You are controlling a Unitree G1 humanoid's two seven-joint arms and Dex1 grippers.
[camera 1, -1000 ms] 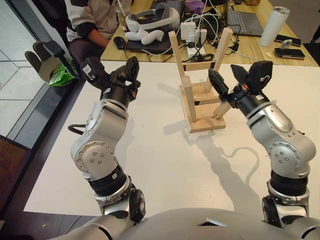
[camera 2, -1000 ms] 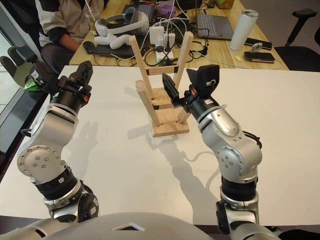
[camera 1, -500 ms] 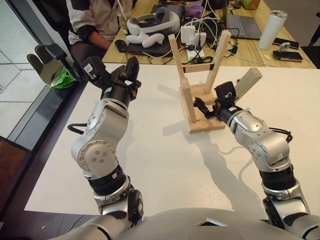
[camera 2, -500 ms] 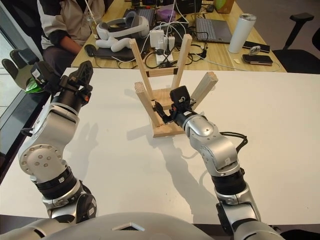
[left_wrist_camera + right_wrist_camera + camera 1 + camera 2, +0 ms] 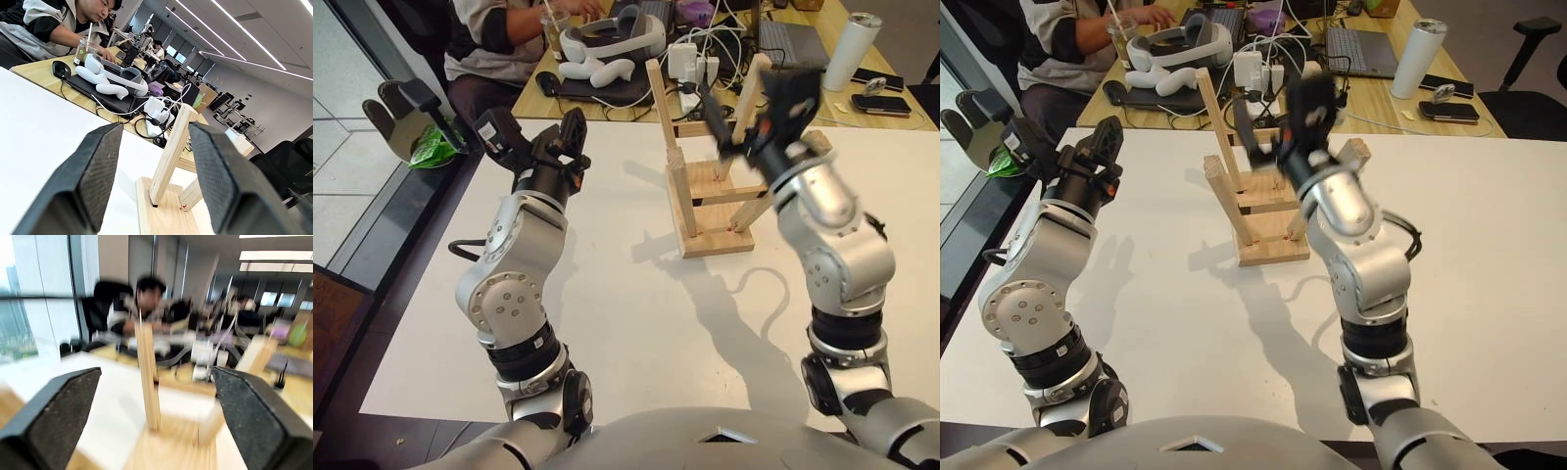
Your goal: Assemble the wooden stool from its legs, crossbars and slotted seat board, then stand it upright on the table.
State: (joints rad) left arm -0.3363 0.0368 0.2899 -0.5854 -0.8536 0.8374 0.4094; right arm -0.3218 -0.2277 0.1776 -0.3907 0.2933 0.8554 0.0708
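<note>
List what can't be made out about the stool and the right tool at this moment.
Right tool: motion-blurred in both eye views, so contact with the stool is unclear.
Tilted right leg: its middle is covered by the right arm in the eye views.
Seat board: leg seating blurred in the right wrist view.

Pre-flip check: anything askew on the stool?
Yes. On the upside-down stool, the near-right leg splays far outward, much more than the rest. It looks loose or not fully seated in its slot.
</note>
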